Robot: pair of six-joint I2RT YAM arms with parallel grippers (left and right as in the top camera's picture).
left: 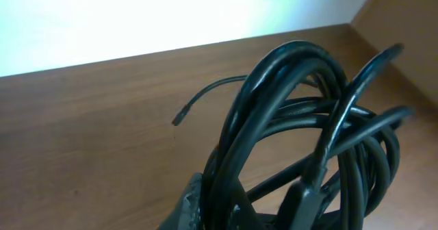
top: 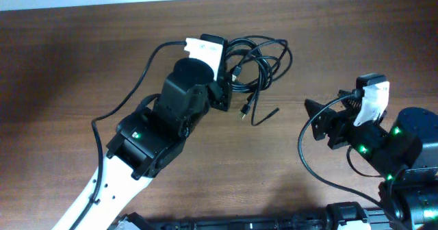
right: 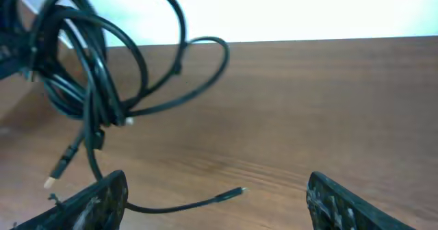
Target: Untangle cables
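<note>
The cables (top: 263, 62) are a tangled bundle of thin black loops held up well above the table. My left gripper (top: 224, 86) is shut on the left side of the bundle. In the left wrist view the loops (left: 287, 107) fill the right half of the frame and rise from between the jaws (left: 260, 216). Two plug ends (top: 244, 111) trail toward the front. My right gripper (top: 318, 117) is open and empty, to the right of the bundle. In the right wrist view the bundle (right: 89, 72) hangs at upper left and one plug end (right: 236, 190) lies between the open fingers (right: 215, 202).
The table (top: 68, 66) is brown wood, with its far edge against a pale wall. My left arm's own thicker black wire (top: 130, 96) curves over the table to the left of the arm. A dark frame runs along the front edge (top: 239, 222).
</note>
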